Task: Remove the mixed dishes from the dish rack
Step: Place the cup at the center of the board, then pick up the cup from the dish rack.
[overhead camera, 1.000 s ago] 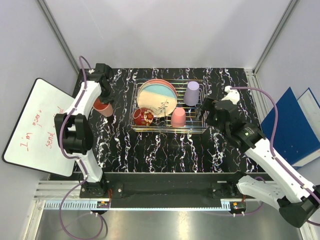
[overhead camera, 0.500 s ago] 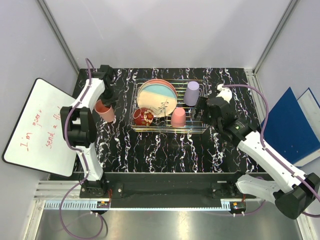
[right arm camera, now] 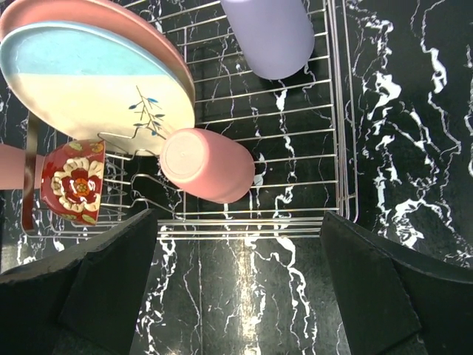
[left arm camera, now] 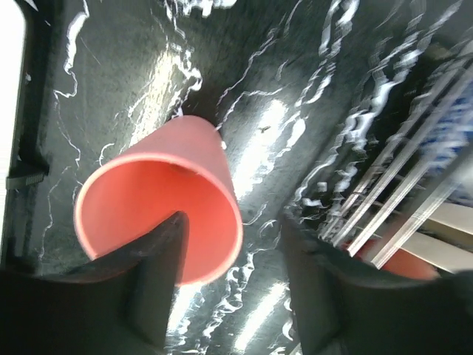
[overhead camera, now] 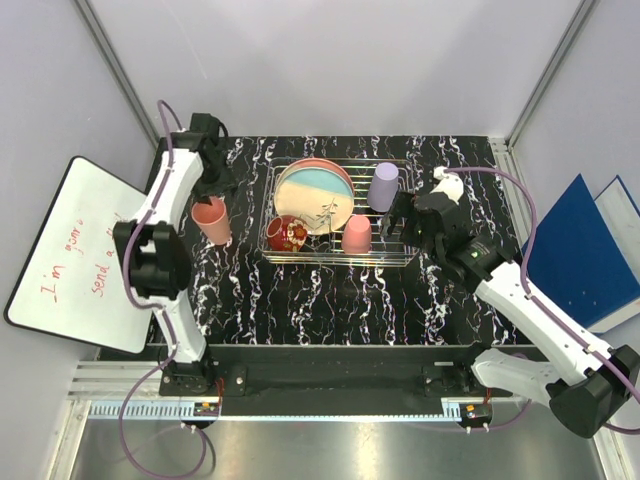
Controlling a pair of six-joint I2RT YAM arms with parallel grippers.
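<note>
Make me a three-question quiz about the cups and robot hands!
1. Where is the pink cup outside the dish rack? A on the table; B on the whiteboard; C on a plate.
2. How many cups are in the rack? A one; B two; C four.
3. The right gripper is: A open; B holding a cup; C holding a plate.
1 A, it stands left of the rack. 2 B, the lavender cup and a second pink cup. 3 A, fingers spread, nothing between.
</note>
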